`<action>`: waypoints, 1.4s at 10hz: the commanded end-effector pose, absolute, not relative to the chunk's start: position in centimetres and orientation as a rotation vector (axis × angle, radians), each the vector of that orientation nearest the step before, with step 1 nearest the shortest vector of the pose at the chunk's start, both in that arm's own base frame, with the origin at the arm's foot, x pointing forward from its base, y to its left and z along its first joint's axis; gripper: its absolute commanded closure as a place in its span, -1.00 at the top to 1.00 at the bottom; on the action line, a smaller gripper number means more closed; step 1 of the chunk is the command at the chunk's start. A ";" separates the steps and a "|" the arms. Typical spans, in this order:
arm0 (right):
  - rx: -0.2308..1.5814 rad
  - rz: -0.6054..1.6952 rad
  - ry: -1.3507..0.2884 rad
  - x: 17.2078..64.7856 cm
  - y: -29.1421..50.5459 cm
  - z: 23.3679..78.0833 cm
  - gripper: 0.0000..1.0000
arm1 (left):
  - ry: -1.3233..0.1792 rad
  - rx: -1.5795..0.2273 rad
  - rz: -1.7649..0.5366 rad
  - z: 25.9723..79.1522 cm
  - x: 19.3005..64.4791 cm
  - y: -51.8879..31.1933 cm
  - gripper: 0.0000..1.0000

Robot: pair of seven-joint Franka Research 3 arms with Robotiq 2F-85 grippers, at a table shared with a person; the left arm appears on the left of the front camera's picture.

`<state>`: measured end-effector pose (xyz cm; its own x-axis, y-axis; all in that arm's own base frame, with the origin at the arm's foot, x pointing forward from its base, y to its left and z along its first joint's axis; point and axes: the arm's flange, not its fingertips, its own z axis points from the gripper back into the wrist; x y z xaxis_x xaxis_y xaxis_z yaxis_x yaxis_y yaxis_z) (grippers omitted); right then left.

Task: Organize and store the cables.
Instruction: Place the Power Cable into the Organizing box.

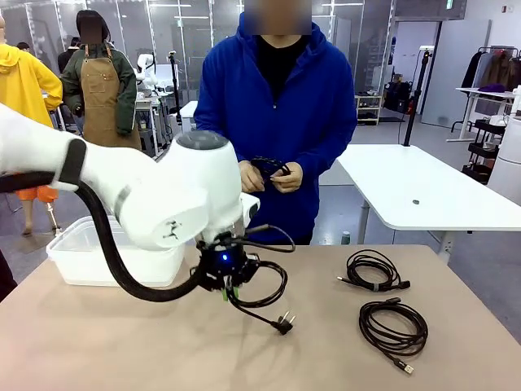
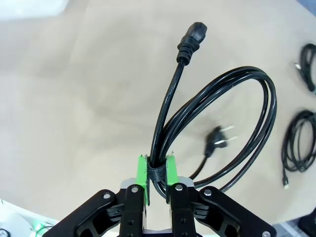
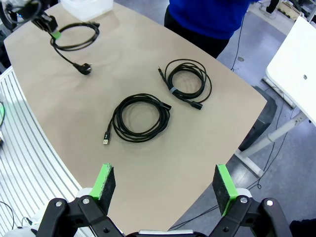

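A: Working on which step right now?

B: Carrying, by the look of it. Holding the power cord (image 2: 171,89) up off the table (image 1: 122,350) with the left gripper (image 2: 157,160), pinching it right at the black strap (image 2: 158,173) that binds the coil. Leaving the loop hanging free and the pronged plug (image 1: 283,323) dangling just above the tabletop.

A: Gripping how tightly?

B: Squeezing down to a narrow gap, pressing the green pads (image 2: 142,173) against the strap from both sides. Looking like a firm hold.

A: Heading where?

B: Most likely toward the white bin (image 1: 69,261) sitting near the gripper on the table's left side. Calling next for a swing over the bin's rim, lifting enough to get the dangling plug past the wall without snagging, then lowering and spreading the pads to drop the cord inside.

A: And the other side?

B: Hovering high with the right gripper (image 3: 163,173), spreading its fingers wide, holding and touching nothing. Looking down on two more coils lying on the right part of the table: the strapped coil (image 3: 171,90) nearer the person, the plain coil (image 3: 117,121) close by on the robot's side, not touching it.

A: Anything else waiting?

B: Seeing the person's hands (image 1: 254,177) at the far edge, handling a small cable (image 1: 269,167), probably bundling it. Judging the job far from finished.
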<state>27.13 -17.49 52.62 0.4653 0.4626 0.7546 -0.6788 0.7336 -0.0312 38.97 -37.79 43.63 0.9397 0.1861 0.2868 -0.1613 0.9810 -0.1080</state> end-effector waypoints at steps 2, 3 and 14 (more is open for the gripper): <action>0.294 0.726 -0.830 27.0 -17.6 52.7 1.00 | -0.339 -0.073 0.118 43.9 38.0 -37.7 -1.00; 0.294 0.726 -0.830 27.0 -17.6 52.7 1.00 | -0.320 -0.082 0.147 44.8 38.3 -37.7 -1.00; 0.294 0.726 -0.830 27.0 -17.6 52.7 1.00 | -0.606 -0.040 -0.189 57.9 38.9 -21.1 -0.66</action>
<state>27.12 -17.41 52.71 0.4653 0.4650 0.7532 -0.6786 0.7338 -0.0338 38.28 -23.16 57.56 0.7990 -0.1240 0.5884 0.1507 0.9886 0.0037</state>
